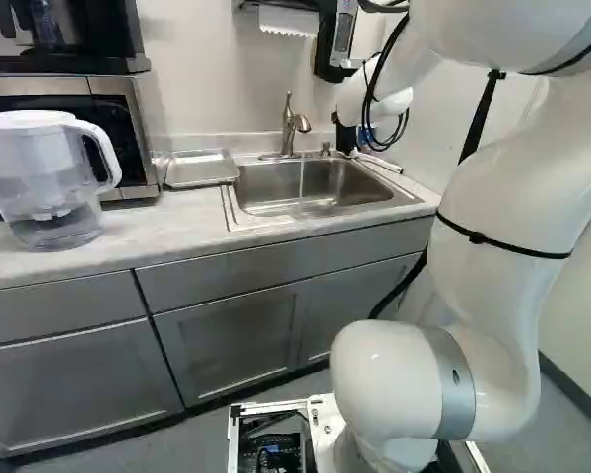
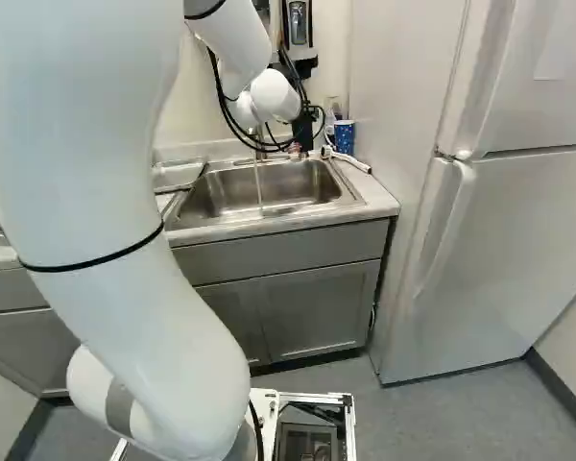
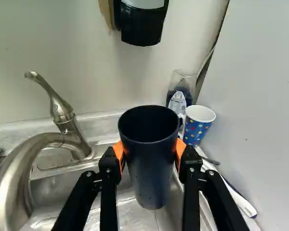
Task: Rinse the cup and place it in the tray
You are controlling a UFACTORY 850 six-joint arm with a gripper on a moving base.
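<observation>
Your end effector (image 3: 149, 153) grips the dark cup (image 3: 151, 178); rinsing seems in hand, so guide it under the water stream (image 2: 259, 182).

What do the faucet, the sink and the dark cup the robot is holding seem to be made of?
The faucet looks like metal, brushed: its shine is soft. The sink looks like stainless steel, from its grey satin sheen. The dark cup is opaque, smooth and low in gloss; that could be plastic or coated metal.
</observation>
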